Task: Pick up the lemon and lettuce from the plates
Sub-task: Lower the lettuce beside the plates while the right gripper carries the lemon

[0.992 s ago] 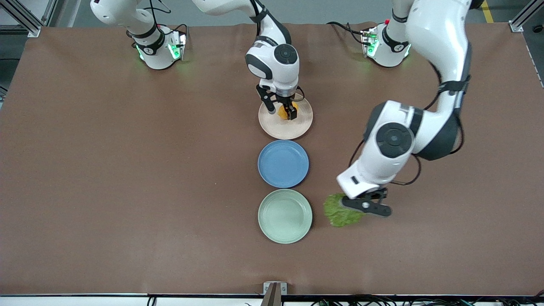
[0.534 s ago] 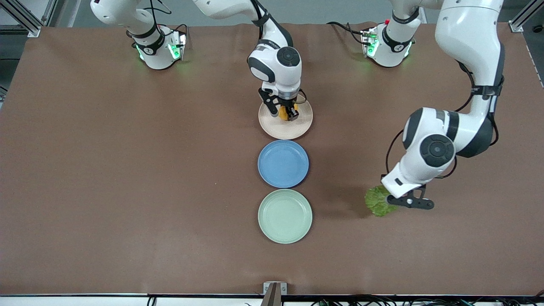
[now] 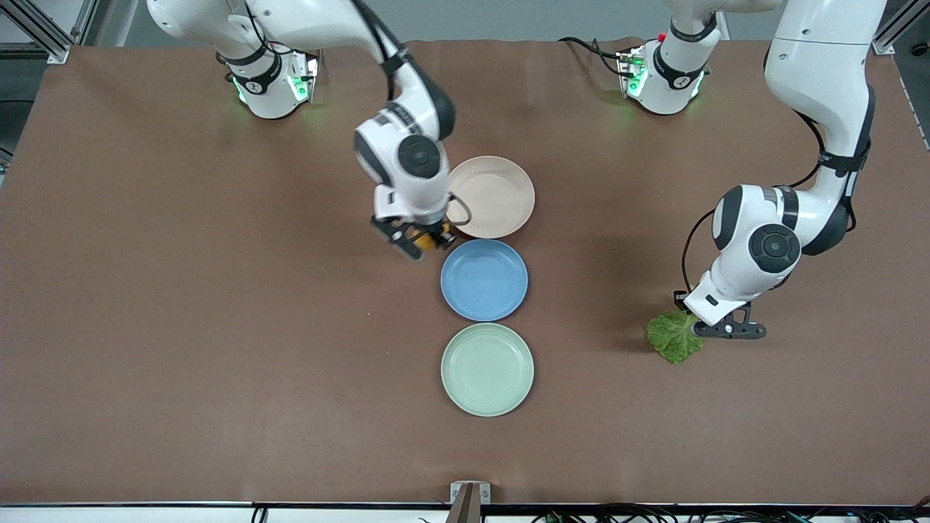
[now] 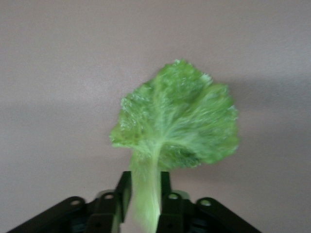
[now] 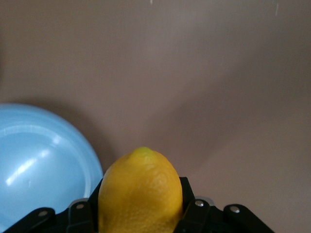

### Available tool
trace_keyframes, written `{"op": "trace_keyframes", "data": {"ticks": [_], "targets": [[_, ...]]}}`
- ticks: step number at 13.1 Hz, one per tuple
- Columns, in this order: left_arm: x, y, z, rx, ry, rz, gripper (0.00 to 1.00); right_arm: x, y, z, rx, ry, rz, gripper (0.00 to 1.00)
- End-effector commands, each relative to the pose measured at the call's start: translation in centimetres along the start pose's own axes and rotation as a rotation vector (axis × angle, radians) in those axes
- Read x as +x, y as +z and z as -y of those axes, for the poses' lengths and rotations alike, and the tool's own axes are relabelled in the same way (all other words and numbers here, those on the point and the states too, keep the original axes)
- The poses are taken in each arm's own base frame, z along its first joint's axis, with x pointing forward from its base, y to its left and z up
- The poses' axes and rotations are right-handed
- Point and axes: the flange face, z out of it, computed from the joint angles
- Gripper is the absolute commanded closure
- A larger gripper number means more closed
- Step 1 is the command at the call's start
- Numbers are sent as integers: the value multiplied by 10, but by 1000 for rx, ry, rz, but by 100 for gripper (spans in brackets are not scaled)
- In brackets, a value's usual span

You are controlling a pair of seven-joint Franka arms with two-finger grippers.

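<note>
Front view shows a brown surface (image 3: 182, 327) with three round plates in a row down its middle: a beige-pink plate (image 3: 494, 195) farthest from the front camera, a blue plate (image 3: 484, 280) next, and a pale green plate (image 3: 487, 369) nearest. All three plates hold nothing.

Reaching in from its base, the right gripper (image 3: 415, 240) hangs over the bare surface just beside the rims of the beige-pink and blue plates, toward the right arm's end. Its fingers (image 5: 192, 204) are closed against the sides of the lemon (image 5: 141, 191), a yellow oval fruit with its pointed tip facing away from the wrist. In the right wrist view, the blue plate's edge sits close beside the fruit.

Meanwhile, the left gripper (image 3: 716, 328) is over the bare surface toward the left arm's end, well apart from the plates. Its fingers (image 4: 167, 206) are opening around the pale stem of the lettuce (image 4: 177, 119), whose crinkled green leaf fans out past the fingertips above the brown surface.
</note>
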Motion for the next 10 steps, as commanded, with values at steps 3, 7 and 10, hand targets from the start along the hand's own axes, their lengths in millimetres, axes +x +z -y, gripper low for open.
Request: {"op": "trace_keyframes", "data": {"ticks": [3,7,10], "targets": [[1,-111,14,3,-54,-115,0,150,2,-97,-4,-266,36,98],[19,-224,61,33,-114,-120,0,245,38,-183,34,-468,10,99],[10,-310,58,34,-112,-19,0,276,73,-215,41,-586,-14,100]]}}
